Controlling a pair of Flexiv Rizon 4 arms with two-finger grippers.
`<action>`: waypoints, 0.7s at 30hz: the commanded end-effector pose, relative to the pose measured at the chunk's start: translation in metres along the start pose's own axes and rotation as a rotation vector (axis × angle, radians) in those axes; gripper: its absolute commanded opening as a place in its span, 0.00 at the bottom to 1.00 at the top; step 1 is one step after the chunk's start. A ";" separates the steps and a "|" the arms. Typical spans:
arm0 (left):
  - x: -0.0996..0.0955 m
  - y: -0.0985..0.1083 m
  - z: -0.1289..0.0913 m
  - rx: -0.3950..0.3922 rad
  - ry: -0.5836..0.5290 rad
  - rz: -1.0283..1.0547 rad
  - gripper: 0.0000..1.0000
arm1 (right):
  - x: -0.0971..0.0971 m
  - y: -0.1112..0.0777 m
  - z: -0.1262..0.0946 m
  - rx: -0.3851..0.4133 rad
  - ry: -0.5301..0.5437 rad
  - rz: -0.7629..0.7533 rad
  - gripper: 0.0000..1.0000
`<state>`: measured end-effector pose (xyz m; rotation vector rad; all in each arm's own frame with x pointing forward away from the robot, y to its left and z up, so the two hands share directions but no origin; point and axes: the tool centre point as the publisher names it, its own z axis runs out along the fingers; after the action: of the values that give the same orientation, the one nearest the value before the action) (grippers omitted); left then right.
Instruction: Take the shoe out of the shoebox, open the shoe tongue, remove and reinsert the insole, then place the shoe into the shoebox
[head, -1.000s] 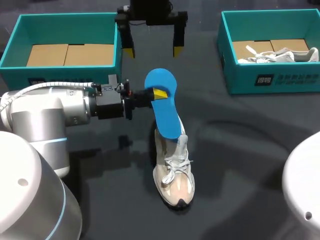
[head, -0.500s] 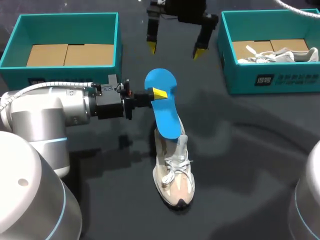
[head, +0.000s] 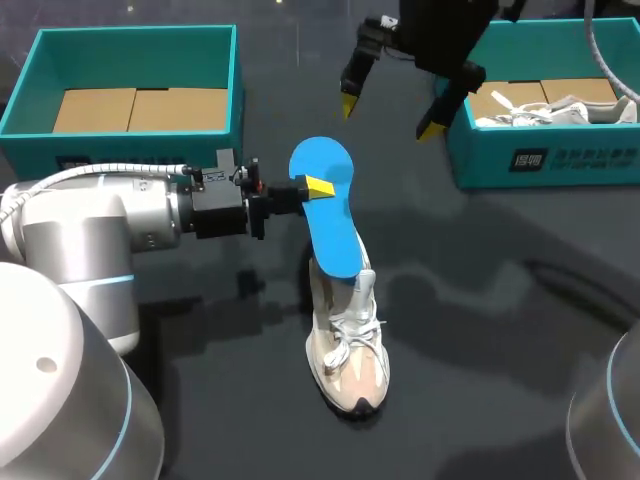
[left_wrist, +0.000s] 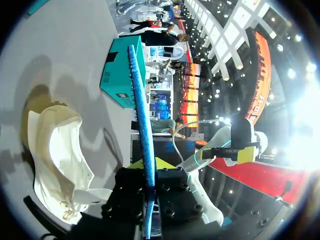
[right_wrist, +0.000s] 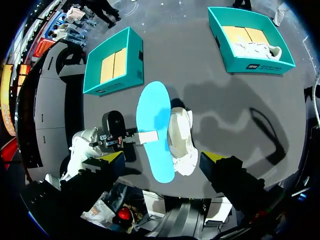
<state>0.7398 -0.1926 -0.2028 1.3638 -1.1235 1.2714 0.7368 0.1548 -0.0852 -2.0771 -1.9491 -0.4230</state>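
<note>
While left gripper (head: 316, 187) clamps insole (head: 330, 215), heel of shoe (head: 348, 350) hidden behind it, right gripper (head: 387, 116) splayed, empty.

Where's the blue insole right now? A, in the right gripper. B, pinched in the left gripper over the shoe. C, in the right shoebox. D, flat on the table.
B: the left gripper clamps the blue insole above the shoe; the right gripper hangs open and empty.
</note>
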 end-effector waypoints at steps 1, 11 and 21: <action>-0.001 0.001 0.000 0.001 0.001 0.000 0.00 | -0.012 -0.001 0.009 0.003 0.646 0.000 1.00; -0.001 0.001 0.000 0.001 0.001 0.000 0.00 | -0.023 -0.004 0.022 -0.007 0.811 0.000 1.00; -0.001 0.001 0.000 0.001 0.001 0.000 0.00 | -0.026 -0.007 0.033 -0.015 0.898 0.014 1.00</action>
<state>0.7398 -0.1927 -0.2028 1.3638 -1.1235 1.2712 0.7321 0.1457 -0.1191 -1.7645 -1.6346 -0.8510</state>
